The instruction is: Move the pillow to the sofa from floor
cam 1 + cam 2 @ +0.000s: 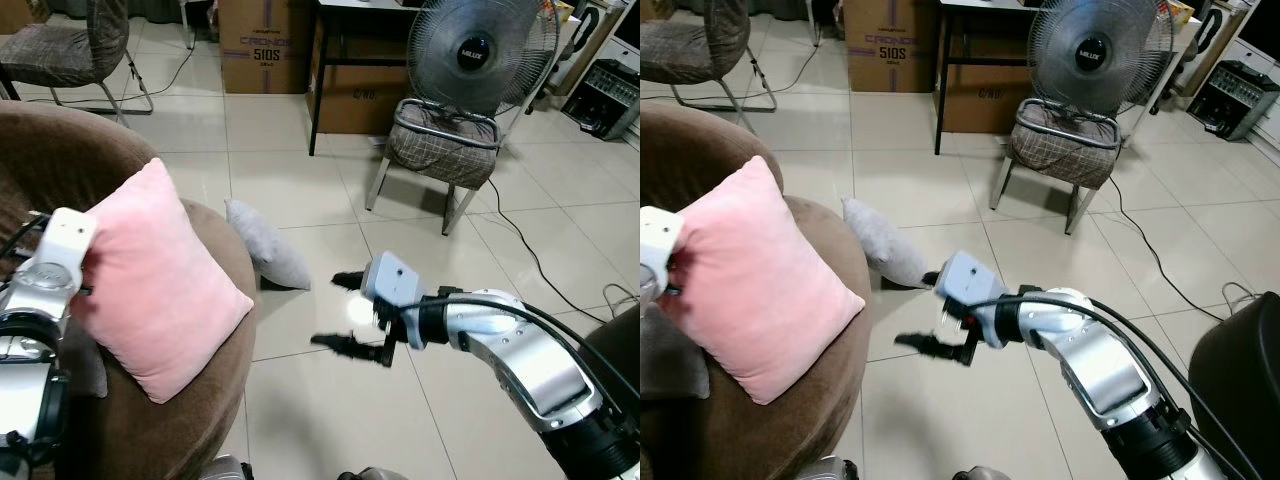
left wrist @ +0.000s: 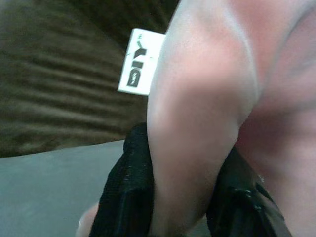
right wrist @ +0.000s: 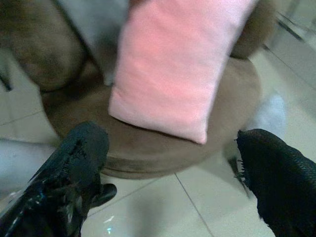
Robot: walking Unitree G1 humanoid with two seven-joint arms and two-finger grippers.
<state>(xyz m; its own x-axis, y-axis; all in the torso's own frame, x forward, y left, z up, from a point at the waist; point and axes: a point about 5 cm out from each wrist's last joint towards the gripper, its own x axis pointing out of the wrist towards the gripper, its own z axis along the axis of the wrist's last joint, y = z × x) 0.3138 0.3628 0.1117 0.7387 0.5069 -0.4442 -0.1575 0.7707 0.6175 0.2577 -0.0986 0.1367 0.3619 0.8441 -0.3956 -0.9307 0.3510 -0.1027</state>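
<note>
Pink pillow (image 1: 150,280): on the brown sofa (image 1: 205,400), propped on one corner.
I see my left gripper (image 2: 180,197) clenched on the pillow's edge beside its white tag (image 2: 139,61). My right gripper (image 1: 350,312) hangs over the floor tiles (image 1: 320,400) with fingers spread, empty. A grey pillow (image 1: 265,245) leans against the sofa's side, on the floor.
</note>
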